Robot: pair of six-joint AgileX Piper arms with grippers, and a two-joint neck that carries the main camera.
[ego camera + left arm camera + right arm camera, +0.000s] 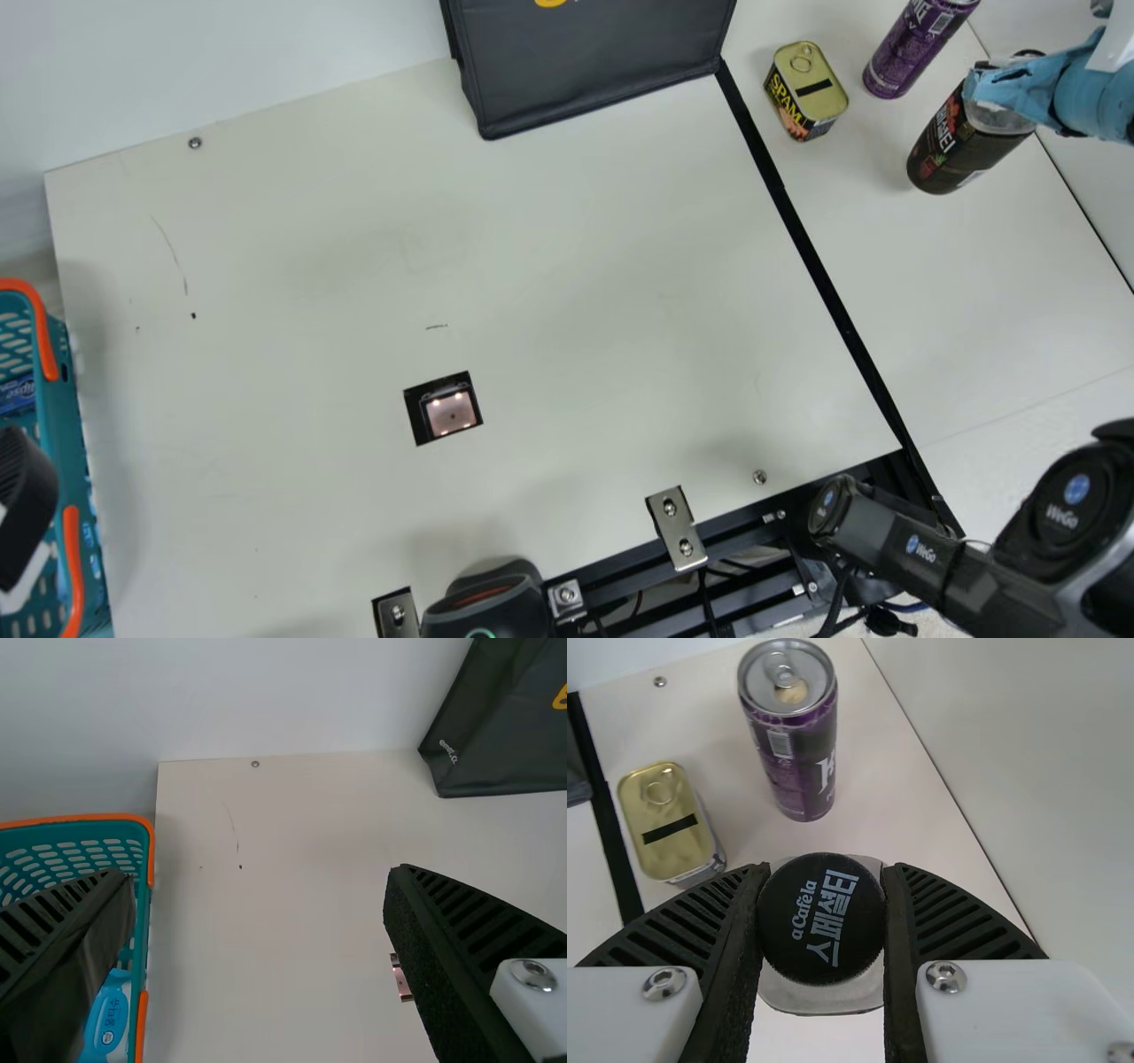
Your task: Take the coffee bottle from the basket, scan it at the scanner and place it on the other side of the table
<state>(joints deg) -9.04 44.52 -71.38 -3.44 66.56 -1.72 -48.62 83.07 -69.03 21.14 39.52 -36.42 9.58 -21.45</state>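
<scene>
1. Your coffee bottle (950,158) is beyond the black strip (819,266), on the side of the table away from the basket (73,443). You can't tell whether its base touches the surface.
2. Your right gripper (825,875) is closed on the bottle's black cap (822,935), a ribbed finger pressed to either side.
3. Near the bottle you have a purple can (793,757) and a gold-lidded tin (666,819), both upright.
4. Judging by where the bottle is, you are at the placing step. The pictures alone can't confirm the scan.
5. Next, make sure the base is flat and bearing its weight, then spread the fingers evenly and lift straight up off the cap. Let go too high or pull sideways and you may tip the bottle, perhaps into the can.
6. Farther out, the lit scanner (449,413) is set into the tabletop, and a dark bag (594,66) stands at the far edge.
7. Your left gripper (261,875) is wide open and empty, beside the basket.
</scene>
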